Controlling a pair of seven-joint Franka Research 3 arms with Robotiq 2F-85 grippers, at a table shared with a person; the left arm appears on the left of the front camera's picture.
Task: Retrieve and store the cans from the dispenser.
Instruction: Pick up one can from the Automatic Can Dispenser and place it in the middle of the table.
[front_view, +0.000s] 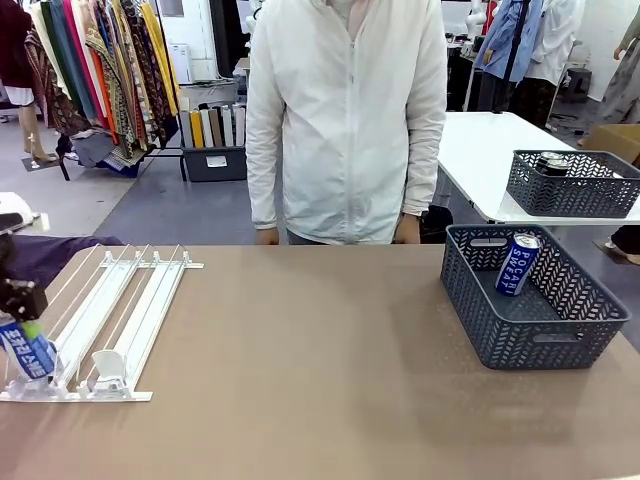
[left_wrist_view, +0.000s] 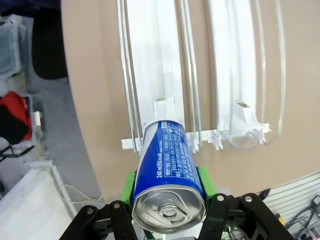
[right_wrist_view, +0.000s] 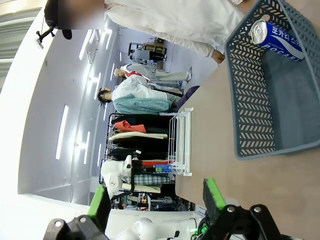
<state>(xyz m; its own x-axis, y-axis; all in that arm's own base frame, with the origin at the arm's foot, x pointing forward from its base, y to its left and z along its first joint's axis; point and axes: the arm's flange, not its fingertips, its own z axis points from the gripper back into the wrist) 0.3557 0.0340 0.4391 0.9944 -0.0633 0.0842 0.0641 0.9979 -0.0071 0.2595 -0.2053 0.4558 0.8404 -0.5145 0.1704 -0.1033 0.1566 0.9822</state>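
Left tool (left_wrist_view: 167, 200) pinching a blue can (left_wrist_view: 169, 172) at the near end of the dispenser (front_view: 110, 320), green pads (left_wrist_view: 206, 181) on both sides of the can body, silver top facing the wrist camera. In the front view the held can (front_view: 27, 352) sits at the worktop's (front_view: 300, 380) left edge, by the dispenser's near-left corner, lane behind it bare. The next lane's pusher tab (front_view: 105, 362) sits at the front with nothing on it.

Second blue can (front_view: 517, 264) leans inside the dark grey basket (front_view: 590, 345) at the right edge of the worktop (stored one, by the look). Right tool (right_wrist_view: 157, 202) is spread, nothing between its fingers, hanging off the worktop with basket and dispenser both in its view.

Risks: the can's far end looks close to the front rail, so a lift that isn't clean could snag it and drag the light rack. The pinch is near the top end, so the can could pivot or slip on the long carry across to the basket. The person's hands (front_view: 408, 230) rest near the far edge, one of them close to the basket's far corner.
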